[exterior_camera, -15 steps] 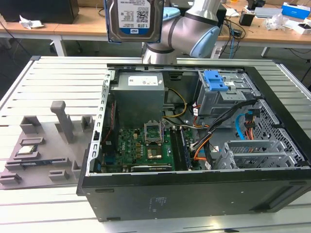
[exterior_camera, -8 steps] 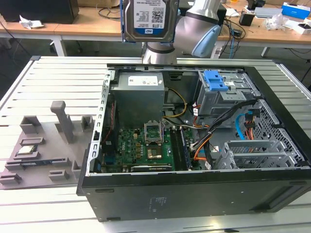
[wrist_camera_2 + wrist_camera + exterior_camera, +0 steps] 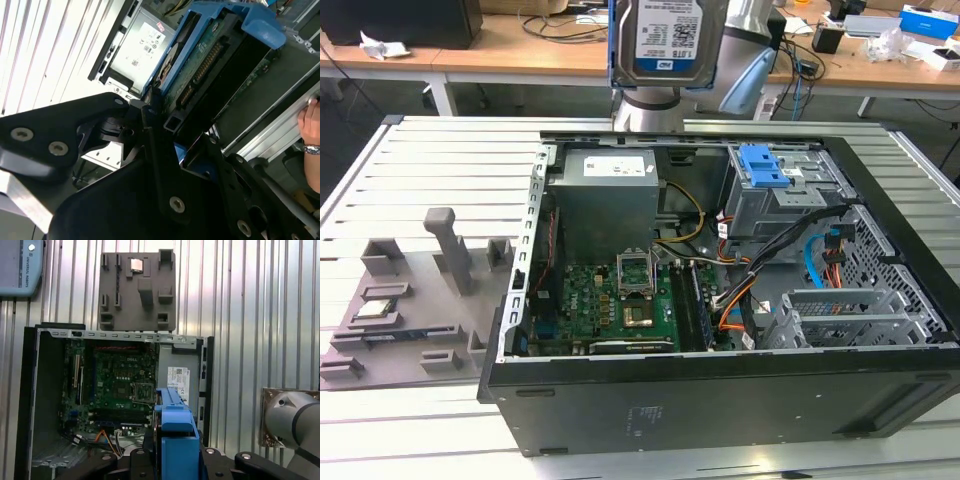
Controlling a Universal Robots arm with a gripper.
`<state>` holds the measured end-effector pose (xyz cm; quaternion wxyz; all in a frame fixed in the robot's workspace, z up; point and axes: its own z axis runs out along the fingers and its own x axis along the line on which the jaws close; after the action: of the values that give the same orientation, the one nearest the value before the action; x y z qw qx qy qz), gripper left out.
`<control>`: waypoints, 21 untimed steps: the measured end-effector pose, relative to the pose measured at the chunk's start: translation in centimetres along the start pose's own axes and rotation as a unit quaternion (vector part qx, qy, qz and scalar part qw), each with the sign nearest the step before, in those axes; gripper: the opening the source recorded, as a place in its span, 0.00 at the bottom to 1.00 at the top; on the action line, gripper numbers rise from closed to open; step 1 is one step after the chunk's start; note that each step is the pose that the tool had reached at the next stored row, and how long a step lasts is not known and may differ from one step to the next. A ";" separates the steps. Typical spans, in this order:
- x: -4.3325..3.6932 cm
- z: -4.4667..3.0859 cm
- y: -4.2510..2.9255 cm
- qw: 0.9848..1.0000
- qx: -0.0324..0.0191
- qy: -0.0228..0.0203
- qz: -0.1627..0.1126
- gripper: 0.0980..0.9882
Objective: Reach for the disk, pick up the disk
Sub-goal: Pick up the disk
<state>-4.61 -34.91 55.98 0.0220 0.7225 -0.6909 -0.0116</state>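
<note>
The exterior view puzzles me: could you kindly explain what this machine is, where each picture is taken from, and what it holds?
It is one robot arm with a gripper. The exterior view comes from a camera off the arm; both wrist views come from cameras riding on it. On the slatted metal table lies an open computer case, with a grey parts tray on the exterior view's left. The gripper is shut on the disk, a hard drive with blue side rails, held in the air clear of the case.

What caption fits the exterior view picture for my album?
A flat silver-grey metal disk with blue side rails hangs high above the open black computer case.
</note>
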 end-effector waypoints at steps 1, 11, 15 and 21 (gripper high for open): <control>0.00 -0.02 -0.43 1.000 0.000 0.000 0.000 0.30; 0.03 -0.22 -4.55 1.000 0.000 0.000 0.000 0.30; 0.02 -0.29 -6.24 1.000 0.000 0.000 0.000 0.30; -0.01 -0.43 -9.16 1.000 0.000 0.000 0.000 0.30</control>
<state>4.55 -34.49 55.97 0.0225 0.7225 -0.6909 -0.0118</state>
